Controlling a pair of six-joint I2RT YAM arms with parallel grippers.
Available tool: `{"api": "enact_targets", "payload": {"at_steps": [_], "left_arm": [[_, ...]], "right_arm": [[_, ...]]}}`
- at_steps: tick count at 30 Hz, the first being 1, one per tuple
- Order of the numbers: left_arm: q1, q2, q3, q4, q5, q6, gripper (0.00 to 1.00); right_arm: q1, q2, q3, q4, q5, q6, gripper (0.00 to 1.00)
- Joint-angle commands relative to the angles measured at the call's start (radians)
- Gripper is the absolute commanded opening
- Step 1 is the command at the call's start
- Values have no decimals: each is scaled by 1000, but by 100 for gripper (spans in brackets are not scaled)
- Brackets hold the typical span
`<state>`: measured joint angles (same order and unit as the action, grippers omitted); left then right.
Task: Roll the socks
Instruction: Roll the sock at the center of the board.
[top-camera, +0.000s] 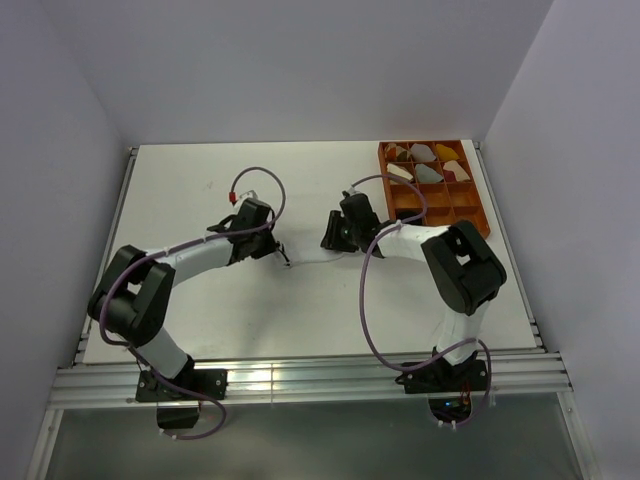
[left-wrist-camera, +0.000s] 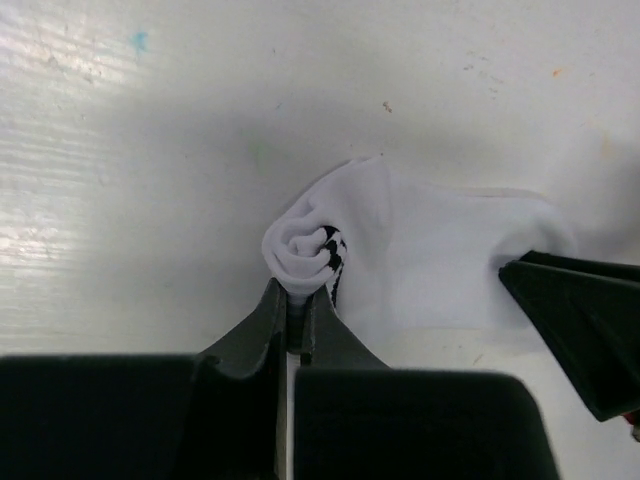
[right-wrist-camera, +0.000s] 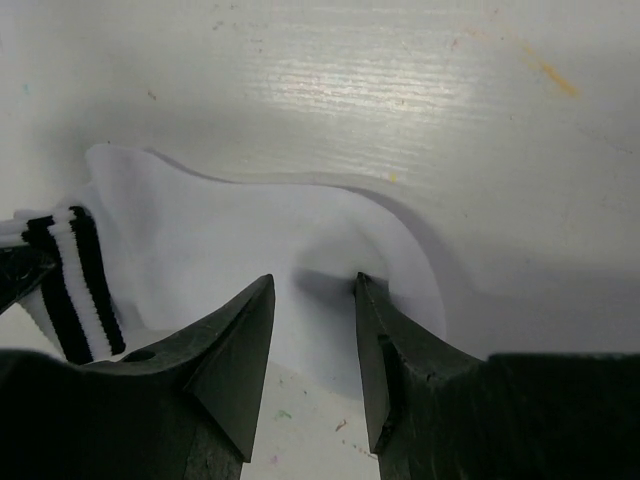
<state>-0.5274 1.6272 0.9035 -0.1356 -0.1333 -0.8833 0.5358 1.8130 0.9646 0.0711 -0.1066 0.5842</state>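
The left gripper (left-wrist-camera: 300, 298) is clenched on the rolled, black-striped cuff of the white sock (left-wrist-camera: 440, 260), which lies flat mid-table between the arms. The right gripper (right-wrist-camera: 312, 285) rests on the sock's toe end, jaws apart. The white table (top-camera: 300, 310) is scuffed and speckled. An orange divided tray (top-camera: 465, 208) sits at the far right, with pale walls around.

Top view: white sock (top-camera: 315, 262) nearly lost against the white table (top-camera: 300, 320); only a thin edge is legible. Contents of orange tray (top-camera: 466, 213) too small to identify. Right wrist view: sock's striped cuff (right-wrist-camera: 70, 290) cut off at left edge.
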Motion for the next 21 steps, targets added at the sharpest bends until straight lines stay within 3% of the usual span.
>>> {"api": "enact_targets", "payload": {"at_steps": [1,8,16,21], "left_arm": [[-8,45,87,-146,-61,135,0],[-55,198,276,-341,-169,224,0],[-149,365,504,-541,-314,219,0],[-184,425,571,-657,-423,201,0]], "right_arm": [[-16,37,34,-63,53,-23,46],[-16,23,17,-30,12,-26,46],[-10,60,16,36,-33,-18,46],[-11,66,-20,79,-38,12,46]]}}
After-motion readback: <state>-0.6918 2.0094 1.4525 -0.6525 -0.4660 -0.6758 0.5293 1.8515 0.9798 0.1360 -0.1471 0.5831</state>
